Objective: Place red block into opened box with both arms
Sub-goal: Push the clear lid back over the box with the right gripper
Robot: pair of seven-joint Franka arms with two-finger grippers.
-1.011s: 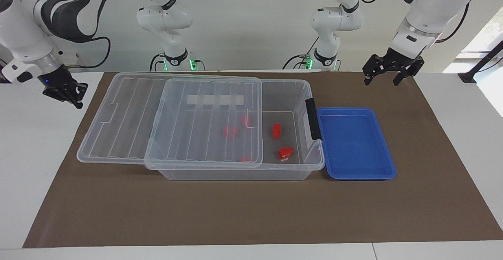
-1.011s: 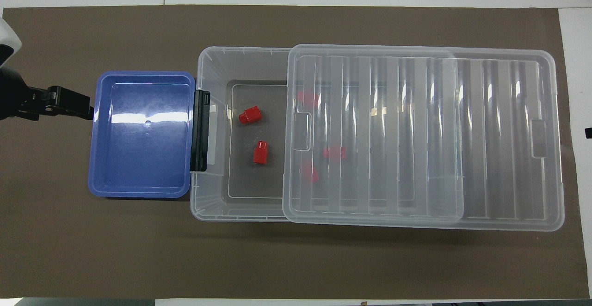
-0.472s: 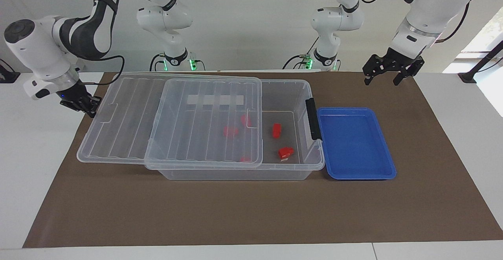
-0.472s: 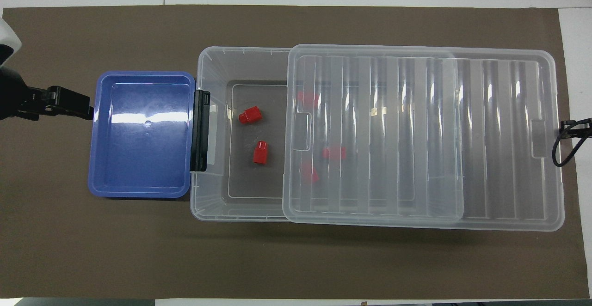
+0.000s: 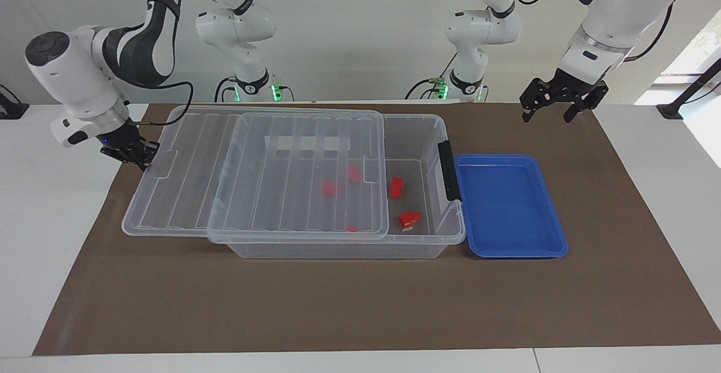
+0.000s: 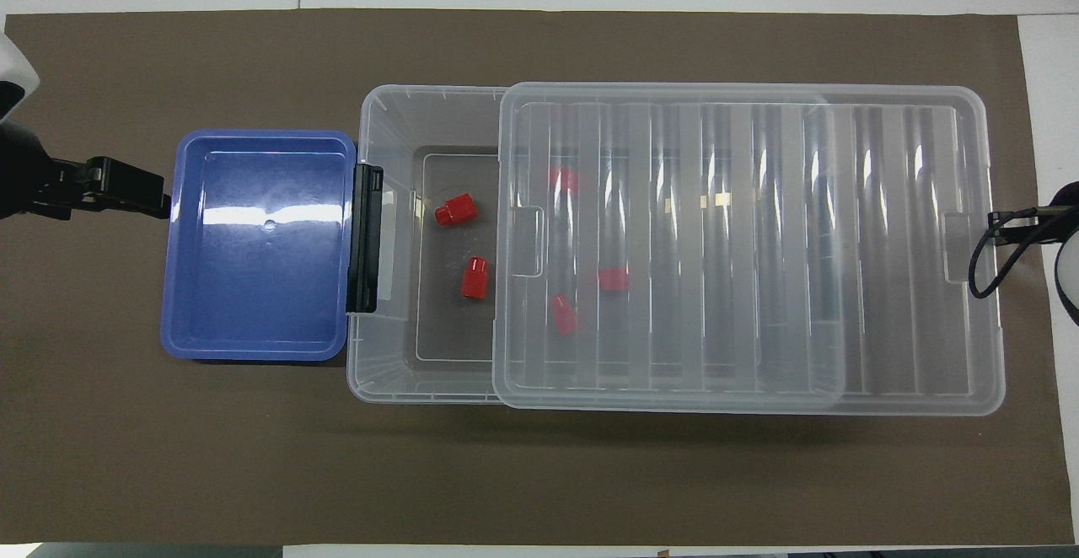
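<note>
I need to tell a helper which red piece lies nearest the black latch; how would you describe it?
Find the clear box beside the blue tray. In its uncovered end, by the black latch, lie two red pieces. It is the chunkier one, farther from the robots than the slimmer block.

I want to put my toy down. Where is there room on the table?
The blue tray beside the box holds nothing. The brown mat is bare along the edge farthest from the robots. The box is crowded: red pieces lie in it and its lid covers most of it.
</note>
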